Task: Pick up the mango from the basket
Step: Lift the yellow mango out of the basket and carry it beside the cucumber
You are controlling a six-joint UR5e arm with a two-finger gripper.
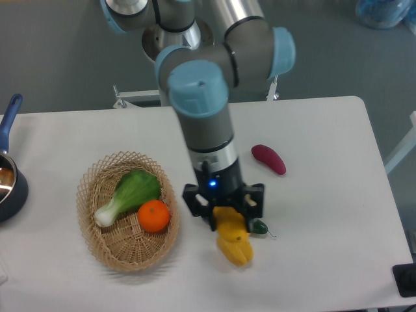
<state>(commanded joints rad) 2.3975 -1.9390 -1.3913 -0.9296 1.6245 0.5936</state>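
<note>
The oval tan wicker basket sits at the front left of the white table. It holds a round orange and a green bok choy. A yellow mango shows between my gripper's jaws. My gripper points down, right of the basket, outside its rim. Its jaws stand spread, one on each side of the mango, above a lumpy, lobed yellow bell pepper that lies on the table. The fingers do not touch the pepper.
A small green item with a thin stem lies against the pepper's right side. A dark red oblong vegetable lies further back right. A blue-handled pot stands at the left edge. A black object sits at the front right corner.
</note>
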